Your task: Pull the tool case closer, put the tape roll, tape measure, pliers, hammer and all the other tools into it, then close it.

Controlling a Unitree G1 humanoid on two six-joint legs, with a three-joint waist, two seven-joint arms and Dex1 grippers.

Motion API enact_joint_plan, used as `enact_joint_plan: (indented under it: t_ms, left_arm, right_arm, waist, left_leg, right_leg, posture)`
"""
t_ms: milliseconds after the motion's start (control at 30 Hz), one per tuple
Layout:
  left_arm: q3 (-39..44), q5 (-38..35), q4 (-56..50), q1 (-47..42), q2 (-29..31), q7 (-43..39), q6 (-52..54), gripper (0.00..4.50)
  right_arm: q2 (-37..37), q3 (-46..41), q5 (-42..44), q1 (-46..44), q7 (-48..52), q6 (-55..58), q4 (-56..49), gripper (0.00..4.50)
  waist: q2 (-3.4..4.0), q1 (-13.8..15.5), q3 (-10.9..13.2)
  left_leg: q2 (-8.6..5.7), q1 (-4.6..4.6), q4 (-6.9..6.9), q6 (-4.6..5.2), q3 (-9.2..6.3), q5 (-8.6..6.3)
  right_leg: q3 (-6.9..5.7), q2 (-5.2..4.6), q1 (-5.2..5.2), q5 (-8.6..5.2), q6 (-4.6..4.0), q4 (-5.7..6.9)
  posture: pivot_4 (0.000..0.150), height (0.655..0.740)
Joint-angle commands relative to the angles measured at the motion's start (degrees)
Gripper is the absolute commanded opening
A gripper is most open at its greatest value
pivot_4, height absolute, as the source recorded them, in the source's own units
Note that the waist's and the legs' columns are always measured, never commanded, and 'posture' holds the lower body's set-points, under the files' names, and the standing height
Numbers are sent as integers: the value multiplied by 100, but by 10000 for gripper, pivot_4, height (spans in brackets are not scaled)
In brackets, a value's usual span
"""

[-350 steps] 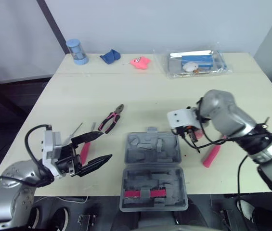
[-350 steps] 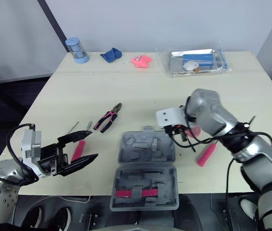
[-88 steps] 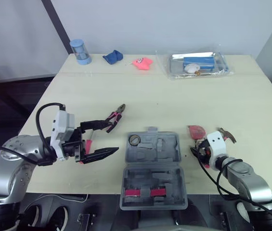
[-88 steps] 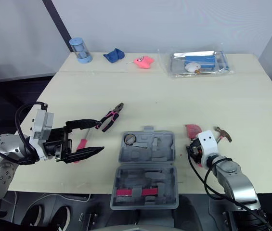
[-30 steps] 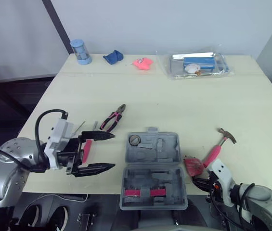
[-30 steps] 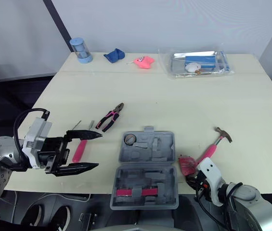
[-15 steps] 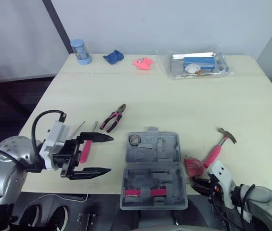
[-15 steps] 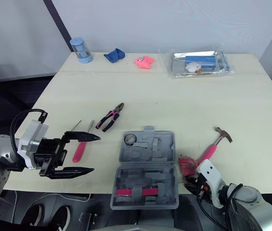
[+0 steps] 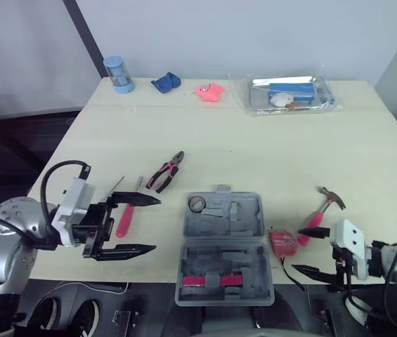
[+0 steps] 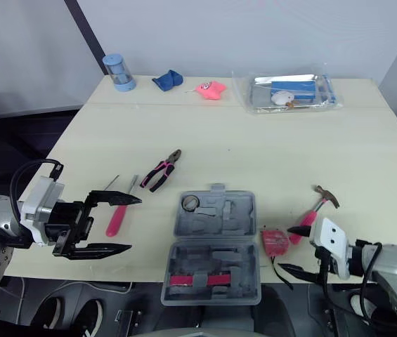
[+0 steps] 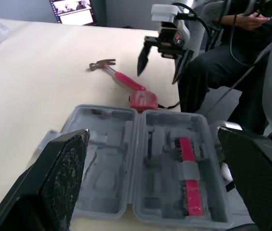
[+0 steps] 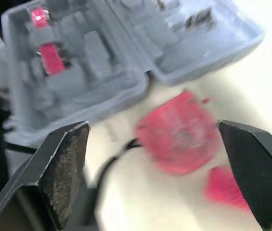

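Observation:
The grey tool case [image 9: 223, 247] lies open at the near table edge, with the tape roll [image 9: 197, 204] in its far left recess. A red tape measure [image 9: 282, 242] rests on the table against the case's right side. My right gripper [image 9: 301, 249] is open just right of it, holding nothing; the right wrist view shows the tape measure [image 12: 179, 132] ahead of the fingers. The pink-handled hammer [image 9: 319, 210] lies beyond. My left gripper [image 9: 149, 225] is open left of the case, beside the pink screwdriver [image 9: 124, 219]. Pliers [image 9: 164, 172] lie farther back.
Along the far edge stand a blue cylinder [image 9: 116, 74], a blue cloth [image 9: 161, 83], a pink object [image 9: 208, 90] and a clear bag of items [image 9: 286, 93]. Small metal bits [image 9: 139, 182] lie near the screwdriver. A seated person [image 11: 232, 48] appears past the table in the left wrist view.
My right gripper has opened and let go of the tape measure, which stays on the table by the case, and it has drawn back to the right. My left gripper drifted slightly left.

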Motion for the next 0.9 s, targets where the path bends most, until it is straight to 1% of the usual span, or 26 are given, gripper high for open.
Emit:
enact_joint_plan:
  t_ms: [33, 133, 300, 500, 900]
  left_arm:
    - [-51, 6, -27, -92, 59, -271, -152, 45000]
    - [-96, 1, -67, -113, 74, -255, -175, 45000]
    - [-125, 0, -147, -102, 102, -200, -184, 45000]
    - [-126, -55, -279, -55, 18, -50, -112, 45000]
    - [-179, -41, -301, -96, 4, -1, -86, 45000]
  right_arm:
    - [1, 284, -331, -360, 433, -864, 616, 44428]
    - [-29, 609, -738, -940, 636, -1391, 1278, 44428]
    - [-53, 924, -1038, -1494, 826, -1559, 1756, 44428]
    - [-21, 1305, -1408, -1956, 865, -1247, 1904, 44428]
    - [108, 1629, -1639, -2254, 885, -1026, 1931, 44428]
  waist:
    - [-2, 4, 2]
    - [-3, -10, 8]
    - [0, -12, 12]
    - [0, -8, 13]
    - [0, -13, 13]
  left_leg:
    - [0, 0, 0, 0, 1, 0]
    - [0, 2, 1, 0, 2, 0]
    - [2, 3, 2, 0, 1, 0]
    - [1, 1, 2, 0, 0, 0]
    - [1, 1, 2, 0, 0, 0]
  right_leg:
    - [0, 0, 0, 0, 0, 0]
    - [0, 0, 0, 1, 0, 0]
    - [0, 2, -1, 1, -1, 5]
    - [0, 1, -1, 1, 0, 5]
    - [0, 1, -1, 1, -1, 5]
  posture:
    - [1500, 7400]
    - [1500, 7400]
    - [1500, 7400]
    - [1500, 7400]
    - [1500, 7400]
